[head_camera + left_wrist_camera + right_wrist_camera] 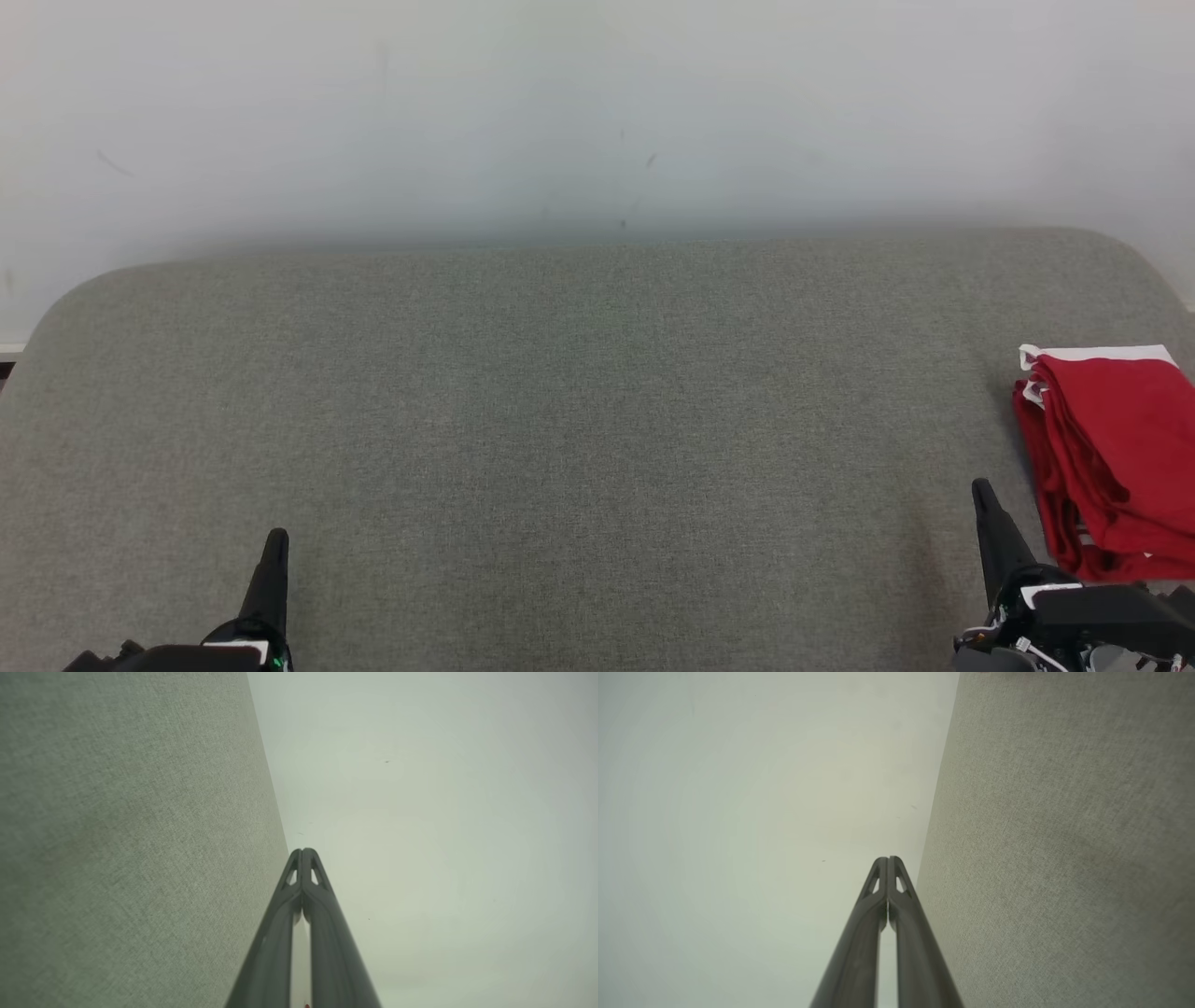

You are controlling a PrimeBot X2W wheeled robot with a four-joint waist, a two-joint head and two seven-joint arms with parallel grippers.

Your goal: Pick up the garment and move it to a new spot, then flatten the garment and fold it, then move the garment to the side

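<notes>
A folded red garment [1111, 457] with white trim lies at the right edge of the grey fabric-covered surface [560, 420], just to the right of the right gripper [980, 487] and apart from it. That gripper's two dark fingers are pressed together on nothing, tips meeting in the right wrist view [888, 859]. The left gripper [275, 541], likewise closed and empty [303, 851], hovers at the lower left, well apart from the garment. A pale wall [597, 112] rises behind.

Red garment [1111, 457] — cut off at right edge, underlayers (folded) hidden
</notes>
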